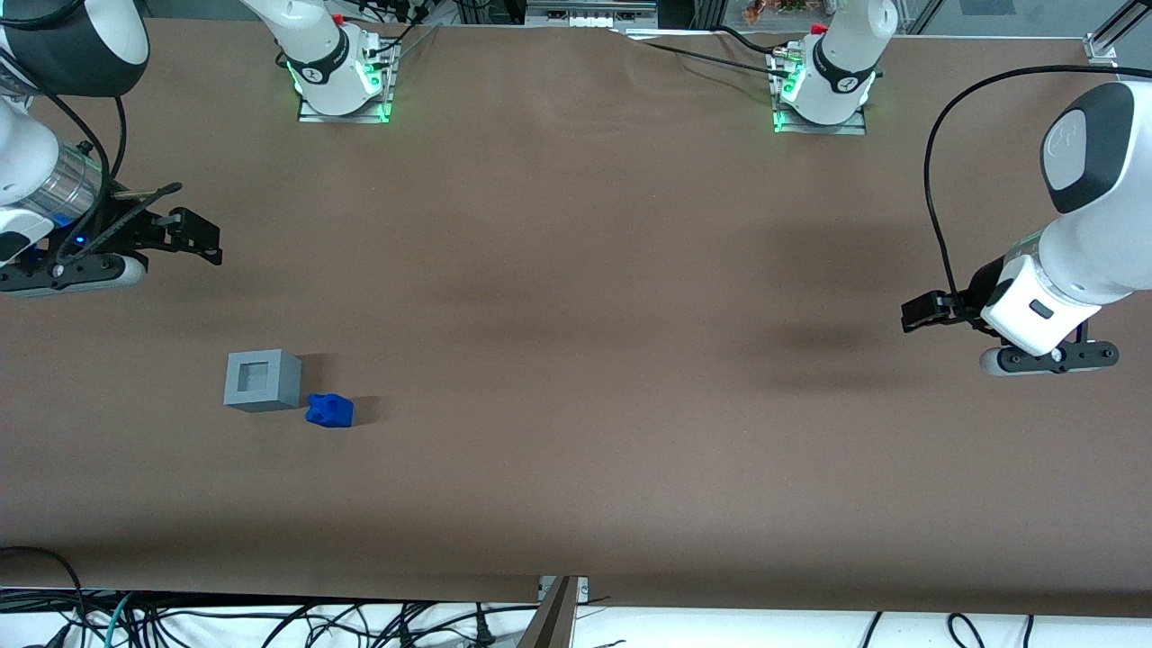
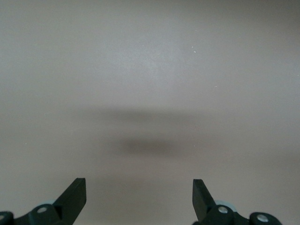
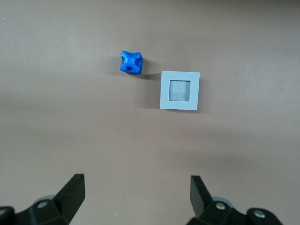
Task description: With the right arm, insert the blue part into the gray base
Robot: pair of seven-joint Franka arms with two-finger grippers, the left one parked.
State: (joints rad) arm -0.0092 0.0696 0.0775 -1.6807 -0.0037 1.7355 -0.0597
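Observation:
The gray base point(image 1: 262, 381) stands on the brown table with its square recess facing up and empty. The blue part point(image 1: 329, 410) lies on the table close beside it, a little nearer to the front camera, with a small gap between them. My right gripper point(image 1: 200, 238) hangs above the table, farther from the front camera than both and apart from them. In the right wrist view the gripper point(image 3: 137, 183) is open and empty. The blue part point(image 3: 131, 62) and the gray base point(image 3: 165, 90) show there well ahead of the fingertips.
Two arm mounts with green lights point(image 1: 342, 85) point(image 1: 821, 94) stand at the table's edge farthest from the front camera. Cables point(image 1: 270, 621) hang below the table's near edge. Bare brown table point(image 1: 576, 360) lies toward the parked arm's end.

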